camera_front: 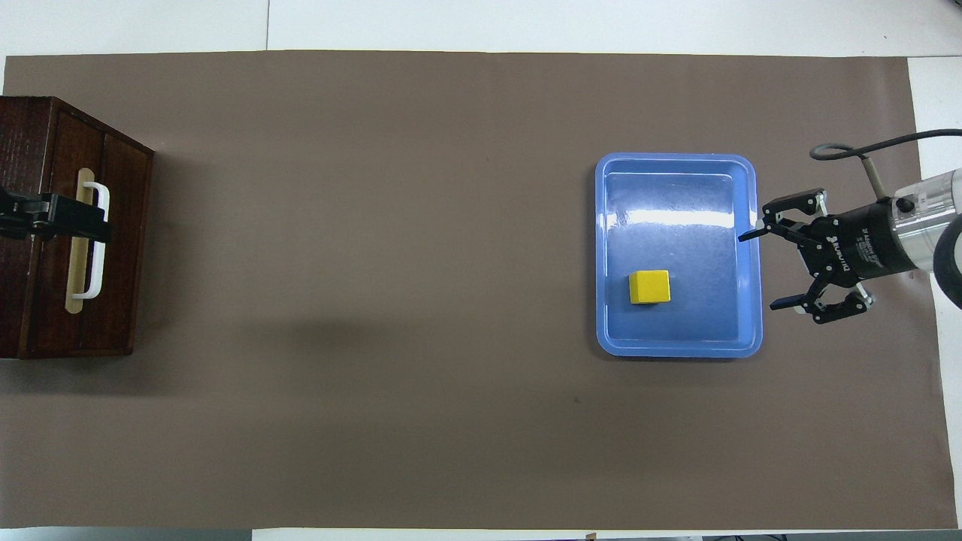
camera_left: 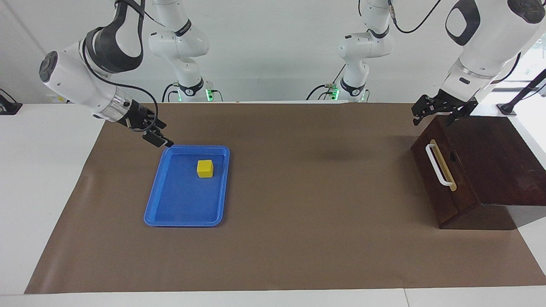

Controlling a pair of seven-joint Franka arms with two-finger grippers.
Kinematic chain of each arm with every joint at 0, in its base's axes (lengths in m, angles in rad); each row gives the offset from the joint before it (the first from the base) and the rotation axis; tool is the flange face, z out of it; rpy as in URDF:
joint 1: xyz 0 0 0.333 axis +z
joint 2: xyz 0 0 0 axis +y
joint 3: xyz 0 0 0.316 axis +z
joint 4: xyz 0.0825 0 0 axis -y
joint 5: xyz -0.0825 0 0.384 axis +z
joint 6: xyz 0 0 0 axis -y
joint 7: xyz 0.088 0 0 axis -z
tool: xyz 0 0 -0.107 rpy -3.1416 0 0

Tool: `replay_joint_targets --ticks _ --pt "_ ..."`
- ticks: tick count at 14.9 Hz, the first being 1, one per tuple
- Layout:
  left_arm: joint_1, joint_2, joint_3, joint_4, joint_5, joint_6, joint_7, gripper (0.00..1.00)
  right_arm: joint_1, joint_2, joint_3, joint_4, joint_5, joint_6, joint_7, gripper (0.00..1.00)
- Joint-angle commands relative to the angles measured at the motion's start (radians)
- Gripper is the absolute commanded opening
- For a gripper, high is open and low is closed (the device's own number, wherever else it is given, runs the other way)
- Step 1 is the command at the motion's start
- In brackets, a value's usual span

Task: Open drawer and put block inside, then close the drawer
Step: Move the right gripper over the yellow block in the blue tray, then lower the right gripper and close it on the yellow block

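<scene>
Robotics lab: mounted arms (camera_left: 183, 47), paper-covered table (camera_left: 298, 256).

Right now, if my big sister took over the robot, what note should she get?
Right gripper: open, empty, in the air at the edge of the blue tray.
Left gripper: open, empty, over the wooden box above the drawer.
Block: lies in the tray, at the end nearer to the robots, untouched.
Drawer: shut, at the left arm's end of the table, white handle free.
Done: nothing yet.
Left: open the drawer, put the block inside, close it.
</scene>
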Motion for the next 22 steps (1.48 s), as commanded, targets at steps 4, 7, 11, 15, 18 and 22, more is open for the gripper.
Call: replay_joint_targets --ticks 4,7,11,15,18,22 --pt "0.004 -0.017 0.002 -0.013 -0.005 0.022 0.006 1.0 -0.002 0.009 0.001 -0.216 0.192 0.204 0.023 1.0" --pt "0.002 -0.017 0.002 -0.013 -0.005 0.022 0.004 1.0 -0.007 0.039 0.001 -0.253 0.274 0.215 -0.032 1.0" --pt "0.001 -0.017 0.002 -0.013 -0.005 0.023 0.004 1.0 -0.019 0.128 0.001 -0.242 0.337 0.215 -0.117 1.0" --pt "0.004 -0.016 0.002 -0.013 -0.005 0.025 0.006 1.0 -0.012 0.22 0.001 -0.188 0.392 0.22 -0.181 1.0" --pt "0.006 -0.014 0.002 -0.013 -0.005 0.057 0.007 1.0 -0.01 0.237 0.001 -0.181 0.409 0.223 -0.187 1.0" --pt "0.004 -0.014 0.002 -0.015 -0.005 0.055 0.006 1.0 0.001 0.254 0.001 -0.179 0.443 0.232 -0.195 1.0"
